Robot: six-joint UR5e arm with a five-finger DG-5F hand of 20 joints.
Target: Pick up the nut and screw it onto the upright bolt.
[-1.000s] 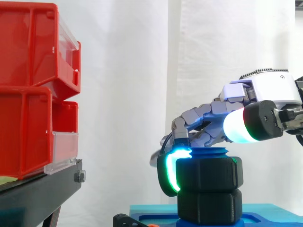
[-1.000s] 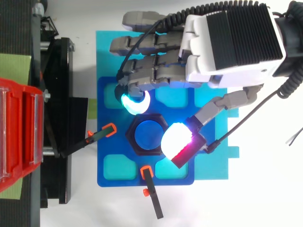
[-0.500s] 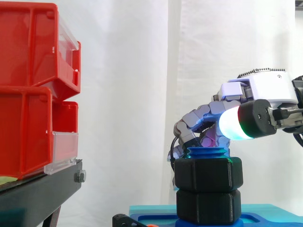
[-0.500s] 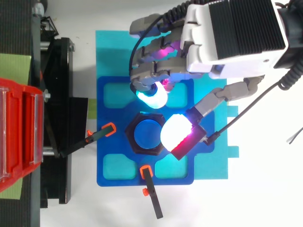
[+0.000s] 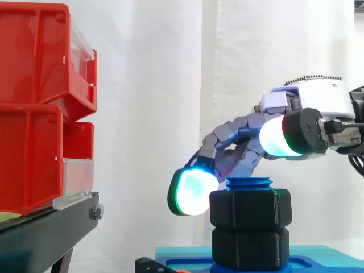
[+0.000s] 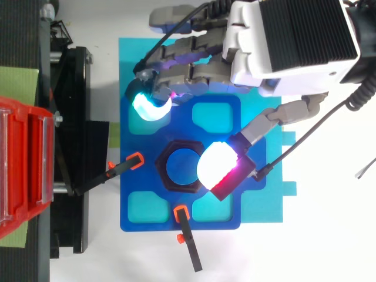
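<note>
Over on the left we have the red bins stacked on the black stand, with a white curtain behind. From above, the stand sits beside a blue plate, which lies on a paler cyan sheet on the white counter. Two black clamps with orange tips, one at the plate's left and one at its lower edge, point in towards the middle.

Next we meet a cyan-glowing fingertip. In the side view it hangs level with the nut's top and just left of it. From above that same fingertip is apart from the nut, over the plate's far corner pocket.

Now the nut: black and hexagonal, it is sitting on the upright bolt, and the bolt's blue threaded tip pokes out just above it. Under the nut sits a second black hex block. From above we see the nut ringing the blue bolt at the plate's centre.

And on the right is the hand. Its fingers are stretched out loosely past the nut and the thumb pad floats over the nut's right edge. In the side view that pad is plainly above the nut and not touching. The hand is spread open and has hold of nothing.
</note>
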